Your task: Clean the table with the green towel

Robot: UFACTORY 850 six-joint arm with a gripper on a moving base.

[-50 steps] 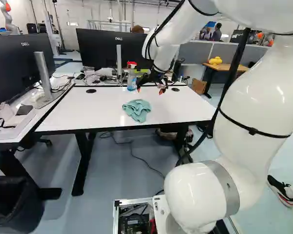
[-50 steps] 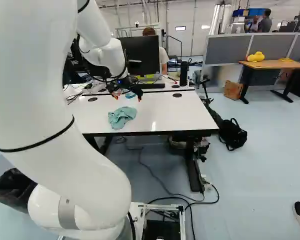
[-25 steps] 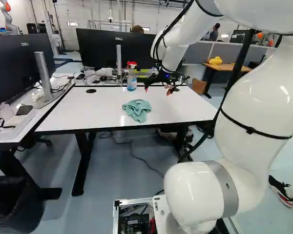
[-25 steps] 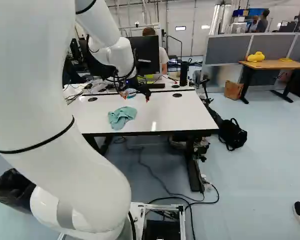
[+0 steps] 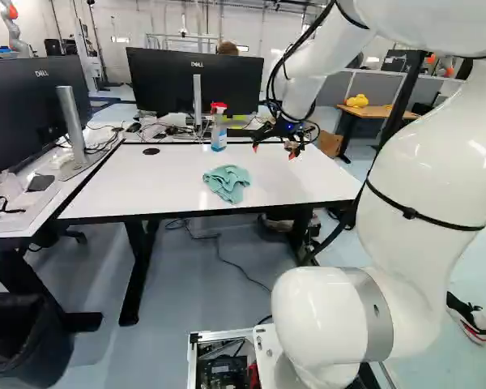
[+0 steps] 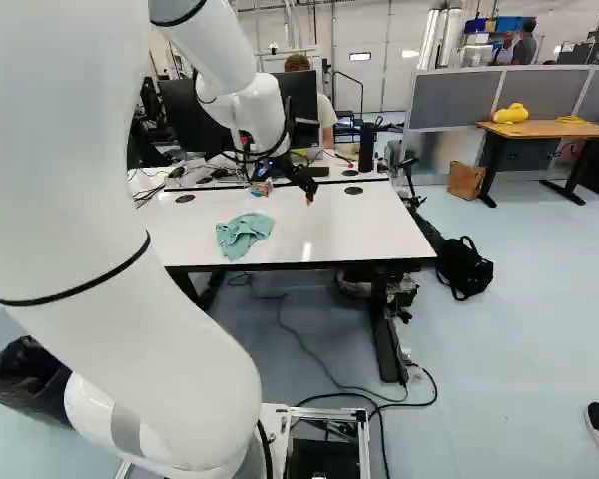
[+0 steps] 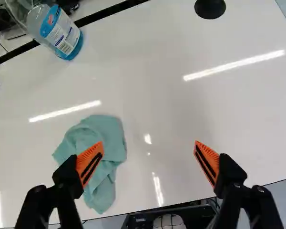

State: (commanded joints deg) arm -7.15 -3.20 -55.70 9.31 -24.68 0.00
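Okay, claw (image 7: 149,142) released, wide; should centre over green towel (image 5: 227,183), middle of left base view, lower gently to surface (image 5: 146,186), pinch thick folds

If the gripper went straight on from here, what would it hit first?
Probably the white tabletop, below the open gripper. One finger overlaps the green towel in the wrist view, so it might touch that instead; depth is unclear.
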